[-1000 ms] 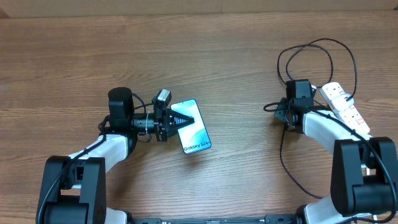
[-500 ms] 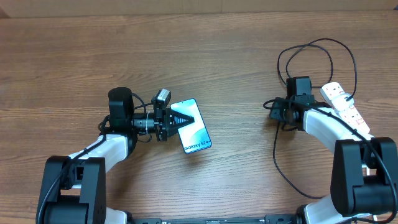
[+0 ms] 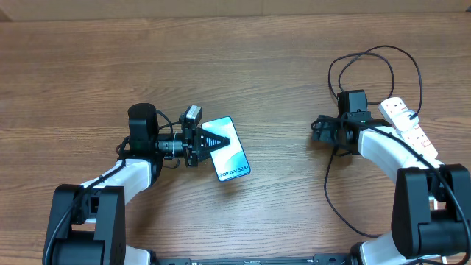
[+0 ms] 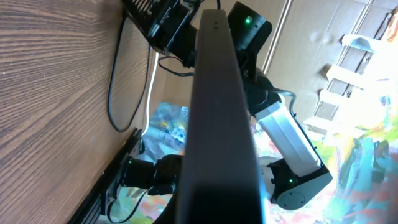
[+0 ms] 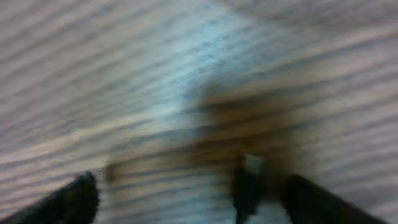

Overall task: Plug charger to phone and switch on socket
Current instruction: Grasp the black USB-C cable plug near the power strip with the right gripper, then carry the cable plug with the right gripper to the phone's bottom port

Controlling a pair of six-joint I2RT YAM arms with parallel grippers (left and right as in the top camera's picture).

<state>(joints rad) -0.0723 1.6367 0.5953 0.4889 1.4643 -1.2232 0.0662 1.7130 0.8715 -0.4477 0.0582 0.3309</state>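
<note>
The phone (image 3: pixel 232 158) lies left of centre, its light screen up. My left gripper (image 3: pixel 213 140) is shut on its left long side. In the left wrist view the phone's dark edge (image 4: pixel 217 112) runs straight up the middle. The charger is a thin black cable (image 3: pixel 330 184) that loops behind my right arm and trails down toward the front edge. My right gripper (image 3: pixel 318 129) is open, jaws wide apart, low over the wood. In the blurred right wrist view the small plug tip (image 5: pixel 249 180) sits between the jaws, close to the right finger. The white socket (image 3: pixel 409 126) lies at the far right.
The cable's upper loops (image 3: pixel 375 55) curl behind the right arm, near the socket. Bare wooden table (image 3: pixel 280 88) separates the phone from the right gripper. Both arm bases (image 3: pixel 85 213) stand at the front edge.
The right gripper has gone from nearly shut to wide open and shifted slightly left. The cable's lower run has swung a little. The left arm and phone have not moved.
</note>
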